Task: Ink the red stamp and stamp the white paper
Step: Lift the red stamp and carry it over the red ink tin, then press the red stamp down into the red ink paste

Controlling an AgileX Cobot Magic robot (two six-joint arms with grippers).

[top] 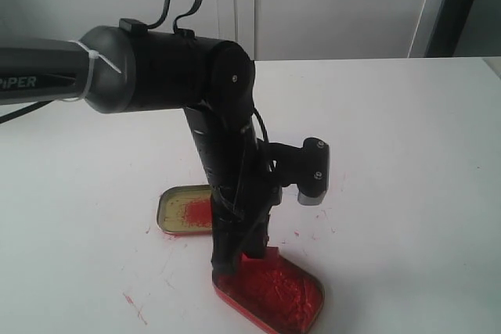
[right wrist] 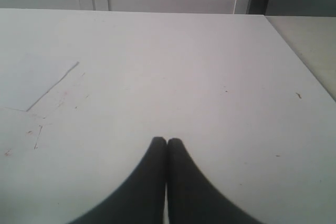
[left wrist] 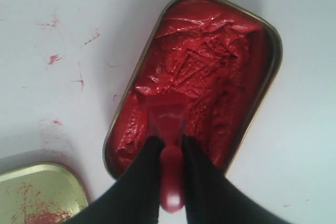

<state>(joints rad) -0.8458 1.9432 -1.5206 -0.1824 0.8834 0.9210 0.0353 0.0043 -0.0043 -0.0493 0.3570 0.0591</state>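
Left gripper is down over the ink tin, its black fingers pinched on the handle of the red stamp. It's a narrow, firm grip, with the stamp's square base sitting in the red paste near one end of the tin. The paste is churned up, glossy and ridged from wall to wall.

The table is plain white and matte, and it's messy around the work. Red flecks and thin streaks are scattered beside the tin, with another smear near the front edge in the exterior view. Just behind the tin lies the gold lid, shallow and open side up, with a red smudge inside it.

Over on the other side, the right gripper hangs above bare tabletop with its fingertips pressed together and nothing between them. The white paper lies flat on the table, well away from that gripper. It is faintly bluish against the white, and only one straight edge really shows.

Behind the table is a pale wall of flat panels with thin vertical seams, plus a dark upright strip at the far right. A greyer surface sits past the table's side edge.
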